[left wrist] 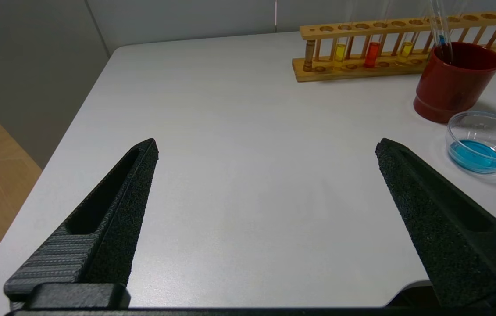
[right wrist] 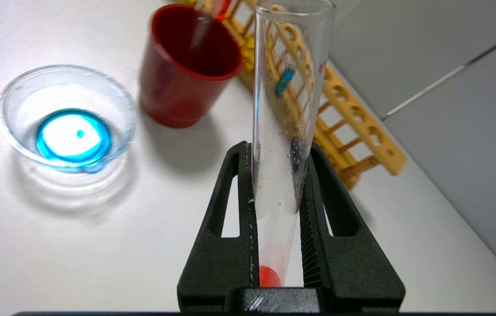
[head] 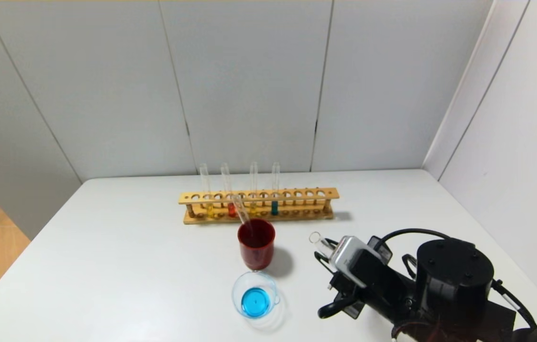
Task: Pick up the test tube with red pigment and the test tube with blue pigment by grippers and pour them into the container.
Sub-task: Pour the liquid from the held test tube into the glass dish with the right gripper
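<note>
My right gripper [right wrist: 277, 149] is shut on the test tube with red pigment [right wrist: 285, 109]; a little red liquid [right wrist: 269, 277] sits at its rounded end. In the head view this gripper [head: 324, 251] holds the tube [head: 318, 239] tilted above the table, right of the container [head: 237, 290]. The container is a low clear glass beaker holding blue liquid [right wrist: 73, 136]. No tube with bright blue liquid shows. My left gripper [left wrist: 267, 142] is open and empty over bare table, out of the head view.
A wooden rack [head: 325, 194] at the back holds two yellow tubes, a red one [head: 231, 209] and a teal one [head: 274, 207]. A dark red cup [head: 256, 251] stands before it, just behind the container, with a clear tube [head: 240, 209] leaning in it.
</note>
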Motion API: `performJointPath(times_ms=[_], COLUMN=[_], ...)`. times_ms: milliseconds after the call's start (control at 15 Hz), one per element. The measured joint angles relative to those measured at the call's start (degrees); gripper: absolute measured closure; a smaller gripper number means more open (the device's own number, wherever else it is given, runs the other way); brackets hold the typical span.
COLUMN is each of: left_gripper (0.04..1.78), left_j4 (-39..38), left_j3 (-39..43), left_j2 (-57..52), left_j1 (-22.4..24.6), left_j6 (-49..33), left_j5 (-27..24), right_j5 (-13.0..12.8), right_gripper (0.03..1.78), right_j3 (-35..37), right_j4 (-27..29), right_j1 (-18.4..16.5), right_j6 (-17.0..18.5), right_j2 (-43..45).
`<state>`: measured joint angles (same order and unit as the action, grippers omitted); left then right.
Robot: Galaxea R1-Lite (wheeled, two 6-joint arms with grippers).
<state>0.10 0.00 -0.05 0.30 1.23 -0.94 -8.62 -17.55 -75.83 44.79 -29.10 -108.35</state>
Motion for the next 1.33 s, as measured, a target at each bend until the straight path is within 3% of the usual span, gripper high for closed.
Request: performJointPath(times_ms=[133,400,733,1067,1333], left_gripper=[0.07,0.07,0.07,0.07,0.07], left_j4=[0.0,0.0,0.0,0.0,0.0], left_j3=[0.0,0.0,0.0,0.0,0.0], left_j2=[0.0,0.0,0.0,0.0,0.0], left_j1=[0.0,0.0,0.0,0.0,0.0], left_j6=[0.0,0.0,0.0,0.0,0.1], left_j5=[0.0,0.0,0.0,0.0,0.0], right_j5=[-0.1,-0.1,0.0,-0.9,-0.9], right_gripper=[1.46,1.46,1.46,1.46,1.46], right_j3=[0.6,0.5,-3.2,-6.0,-10.4], right_j4=[-0.3,-0.3,-0.1,0.7,1.4], right_j1=[1.7,2.6,3.2,2.9,3.1], right_j6=[-1.2,-10.0,-18.2,-32.0,-36.4], right_j2=[-2.1,-6.2,-9.9,-11.4,-13.3])
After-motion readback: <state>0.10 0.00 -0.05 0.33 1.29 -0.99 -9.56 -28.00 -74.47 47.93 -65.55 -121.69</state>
